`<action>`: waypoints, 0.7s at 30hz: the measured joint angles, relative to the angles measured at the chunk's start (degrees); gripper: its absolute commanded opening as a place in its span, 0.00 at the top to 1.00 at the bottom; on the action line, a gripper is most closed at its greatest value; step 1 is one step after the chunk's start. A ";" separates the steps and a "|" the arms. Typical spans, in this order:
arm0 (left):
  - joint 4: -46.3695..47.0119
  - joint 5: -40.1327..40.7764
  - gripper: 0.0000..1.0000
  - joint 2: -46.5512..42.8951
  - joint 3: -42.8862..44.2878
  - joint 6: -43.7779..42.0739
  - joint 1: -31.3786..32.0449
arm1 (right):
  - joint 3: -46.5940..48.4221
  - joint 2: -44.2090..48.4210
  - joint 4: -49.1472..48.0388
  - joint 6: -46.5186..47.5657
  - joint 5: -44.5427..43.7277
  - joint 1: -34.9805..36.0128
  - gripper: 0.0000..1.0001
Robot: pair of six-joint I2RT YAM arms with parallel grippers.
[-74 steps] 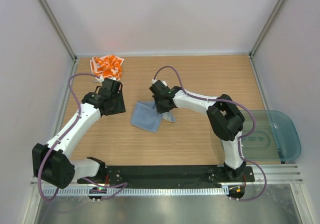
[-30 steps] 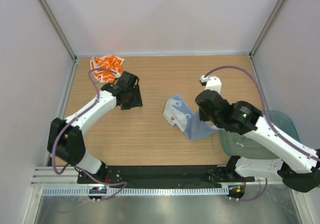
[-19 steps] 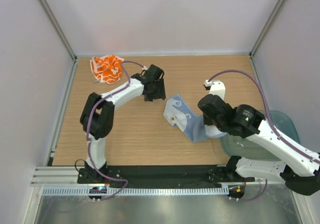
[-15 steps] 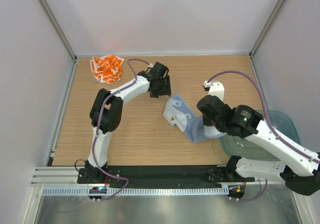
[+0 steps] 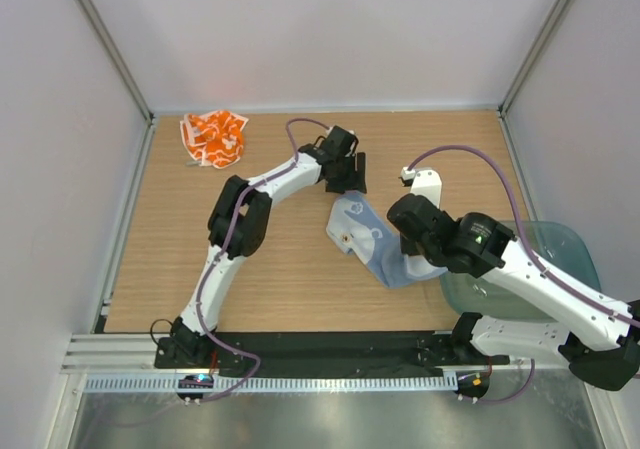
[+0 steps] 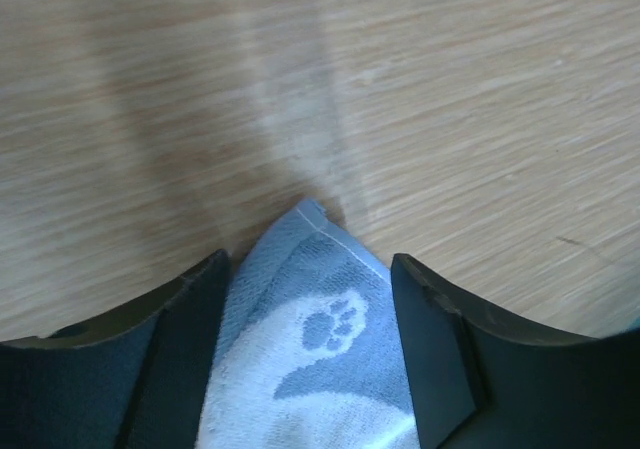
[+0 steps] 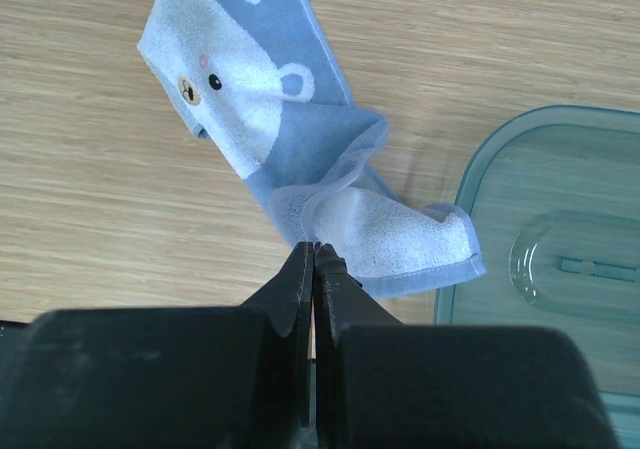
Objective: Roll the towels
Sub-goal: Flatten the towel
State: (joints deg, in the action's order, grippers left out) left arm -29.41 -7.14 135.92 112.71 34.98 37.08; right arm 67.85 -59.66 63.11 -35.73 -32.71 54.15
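The blue towel (image 5: 362, 237) is lying right of the middle of the table (image 5: 290, 269), stretched out in a strip from far left to near right. Its far half is lying flat and is showing a white bear face and a white paw print. Its near right end is bunching up into a loose fold.

The right gripper (image 7: 315, 254) is pinching that fold, its two fingers pressed together on a thin edge of the cloth. The towel's near right corner is sitting just beside the rim of the teal tray (image 5: 585, 269). I cannot tell whether the two are touching. The tray is lying at the right edge of the table, partly under the right arm.

The left arm (image 5: 290, 174) is reaching far across to the middle of the table. The left gripper (image 6: 308, 269) is hanging over the far tip of the blue towel with its jaws standing apart. In the left wrist view the towel's corner with the paw print is showing between the two fingers, and neither finger is pressing on it.

The orange towel (image 5: 213, 136) is lying crumpled in the far left corner of the table, well apart from both grippers.
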 measured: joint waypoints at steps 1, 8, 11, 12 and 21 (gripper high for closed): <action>0.00 0.02 0.36 0.24 0.00 -0.13 0.42 | 0.00 0.00 -0.04 -0.02 -0.02 0.02 0.99; 0.81 1.53 0.68 0.31 -0.94 -1.27 2.38 | 0.00 0.02 -0.09 -0.22 -0.15 0.00 0.99; 0.90 1.92 1.00 0.52 -1.31 -0.98 2.54 | -0.15 0.04 -0.11 -0.26 -0.17 0.00 0.99; 0.90 2.05 1.00 0.63 -1.31 -1.07 2.54 | -0.24 0.04 -0.09 -0.28 -0.17 0.00 0.99; 0.20 3.15 1.00 -0.20 -1.97 -1.51 2.56 | -1.05 0.07 -0.09 -0.48 -0.46 0.00 0.99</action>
State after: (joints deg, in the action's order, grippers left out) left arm -29.21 -3.99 135.72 110.74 33.47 39.64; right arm 66.81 -59.59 63.02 -36.21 -33.17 54.15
